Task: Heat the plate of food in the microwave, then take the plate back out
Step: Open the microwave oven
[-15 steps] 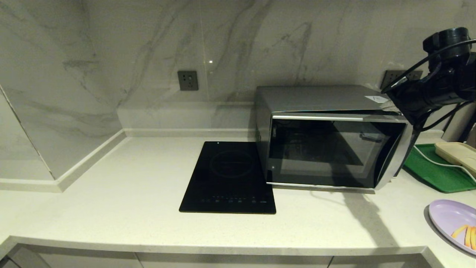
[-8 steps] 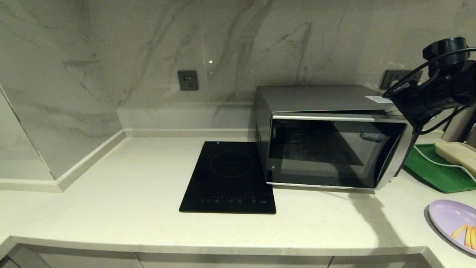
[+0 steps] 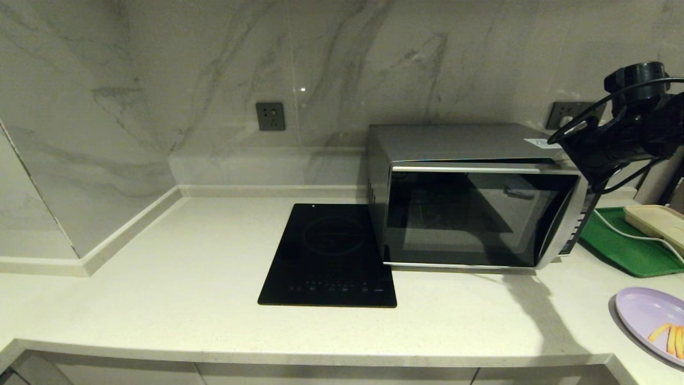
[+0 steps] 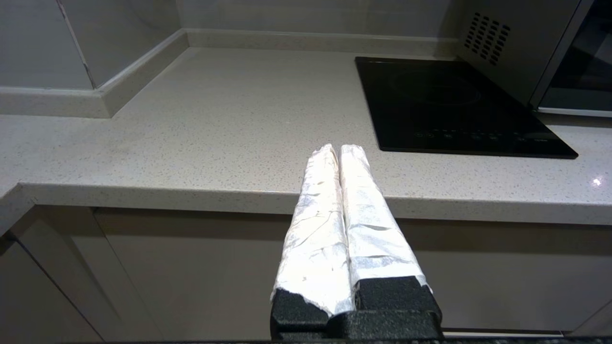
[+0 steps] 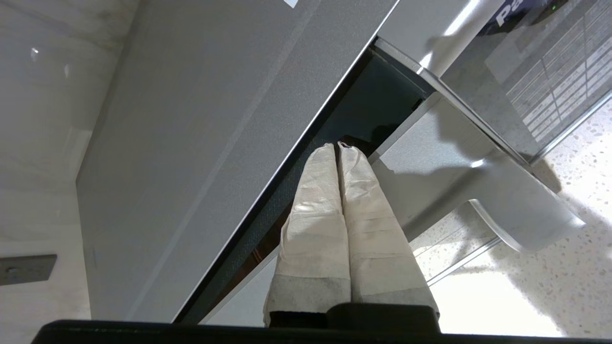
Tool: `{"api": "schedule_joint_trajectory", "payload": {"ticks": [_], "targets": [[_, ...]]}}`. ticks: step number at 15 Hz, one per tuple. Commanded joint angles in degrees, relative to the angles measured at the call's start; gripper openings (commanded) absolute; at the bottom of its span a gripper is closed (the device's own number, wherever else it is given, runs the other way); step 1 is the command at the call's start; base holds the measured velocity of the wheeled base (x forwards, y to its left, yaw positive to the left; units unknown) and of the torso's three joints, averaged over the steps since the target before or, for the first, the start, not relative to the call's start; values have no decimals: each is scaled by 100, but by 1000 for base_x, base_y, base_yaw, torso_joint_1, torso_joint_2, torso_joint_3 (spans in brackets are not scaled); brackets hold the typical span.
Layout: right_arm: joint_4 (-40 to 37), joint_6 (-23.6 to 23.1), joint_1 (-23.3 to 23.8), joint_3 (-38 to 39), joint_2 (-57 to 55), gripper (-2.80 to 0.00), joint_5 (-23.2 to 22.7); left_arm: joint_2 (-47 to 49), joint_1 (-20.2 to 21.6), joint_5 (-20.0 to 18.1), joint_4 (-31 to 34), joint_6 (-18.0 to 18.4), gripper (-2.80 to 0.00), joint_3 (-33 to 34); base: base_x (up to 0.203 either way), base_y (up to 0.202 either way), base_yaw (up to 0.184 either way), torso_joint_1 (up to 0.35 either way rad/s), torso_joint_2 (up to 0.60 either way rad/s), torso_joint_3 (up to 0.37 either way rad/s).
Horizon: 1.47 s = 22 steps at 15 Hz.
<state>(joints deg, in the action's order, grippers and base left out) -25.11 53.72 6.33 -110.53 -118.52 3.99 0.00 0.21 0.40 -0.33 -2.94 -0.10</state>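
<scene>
The silver-grey microwave [image 3: 459, 141] stands on the counter, its dark glass door [image 3: 470, 219] a crack ajar at the right side. My right arm [image 3: 614, 141] reaches to the door's top right corner. In the right wrist view my right gripper [image 5: 337, 145] is shut, its taped tips in the dark gap between the microwave body [image 5: 215, 119] and the door's silver trim [image 5: 478, 181]. The lavender plate of food [image 3: 641, 315], with yellow sticks, lies at the counter's front right. My left gripper [image 4: 334, 149] is shut and empty, hanging just before the counter's front edge.
A flat black induction cooktop [image 3: 328, 256] lies left of the microwave. A green tray [image 3: 620, 246] carrying a cream tray [image 3: 654, 222] and a white cable sits at the right. Wall sockets [image 3: 270, 116] are on the marble backsplash. The counter's left half is bare.
The microwave door has swung inward, so the gap at its right side is narrower. My right arm has come lower at the door's top right corner.
</scene>
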Motion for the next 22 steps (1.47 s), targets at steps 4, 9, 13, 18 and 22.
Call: {"api": "schedule_joint_trajectory", "payload": {"ticks": [4, 9, 13, 18, 22], "targets": [[-150, 37, 0, 308, 431, -280, -3, 0, 4, 4, -2, -5, -280, 1, 0, 0, 0, 0, 0, 0], [-728, 11, 0, 754, 2068, -280, -669, -1, 6, 4, -2, -5, -280, 1, 0, 0, 0, 0, 0, 0], [-2094, -96, 282, 501, 3082, -280, -1340, -7, 5, 4, -2, -5, -280, 1, 0, 0, 0, 0, 0, 0], [-2226, -412, 641, 1517, 3167, -280, -1482, 0, 2, 4, -2, -5, -280, 1, 0, 0, 0, 0, 0, 0], [-2217, -1559, 601, 2521, 3095, -280, -1508, -8, 4, 4, -2, -5, -280, 1, 0, 0, 0, 0, 0, 0]]}}
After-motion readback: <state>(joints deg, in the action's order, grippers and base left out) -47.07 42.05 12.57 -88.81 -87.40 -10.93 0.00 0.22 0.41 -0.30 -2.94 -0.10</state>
